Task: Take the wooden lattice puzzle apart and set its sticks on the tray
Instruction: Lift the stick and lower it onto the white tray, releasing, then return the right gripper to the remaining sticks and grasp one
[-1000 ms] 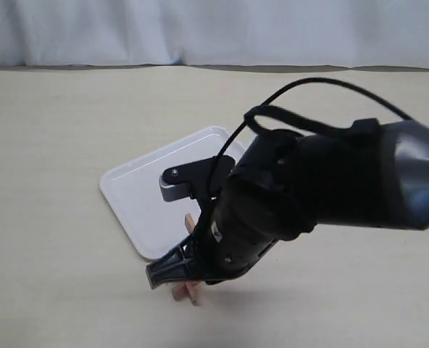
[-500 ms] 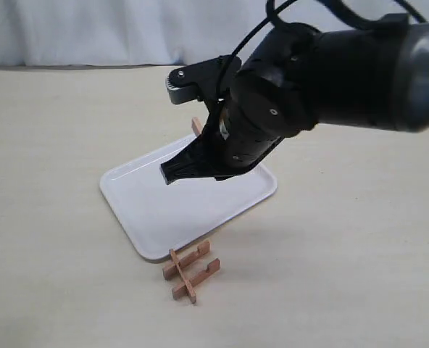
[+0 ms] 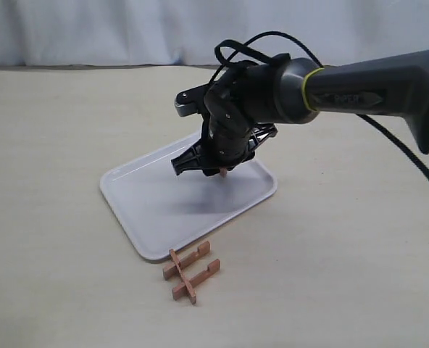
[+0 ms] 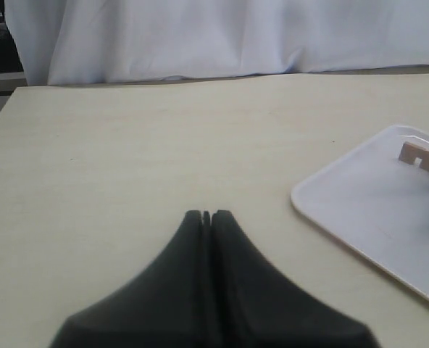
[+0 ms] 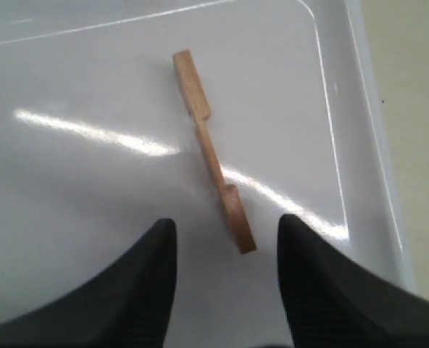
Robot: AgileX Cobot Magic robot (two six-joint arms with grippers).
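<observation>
The white tray (image 3: 149, 196) lies mid-table. My right gripper (image 3: 209, 168) hovers low over its far right part, open. One reddish-brown notched stick (image 5: 209, 145) lies loose on the tray (image 5: 91, 87), its near end between the spread fingers (image 5: 156, 250) of the right gripper (image 5: 227, 226) and touching neither. The rest of the wooden lattice puzzle (image 3: 191, 270), three sticks still crossed, sits on the table just in front of the tray. My left gripper (image 4: 206, 215) is shut on nothing above bare table, with the tray (image 4: 359, 210) and the stick (image 4: 422, 158) off to one side.
A white cloth backdrop (image 3: 127, 29) closes the far edge of the beige table (image 3: 48, 145). The right arm (image 3: 359, 87) and its black cable stretch over the table from the right.
The right gripper rose from the puzzle at the front with a stick, travelled back over the tray, and now stands open with the stick lying on the tray. Three sticks stayed behind.
</observation>
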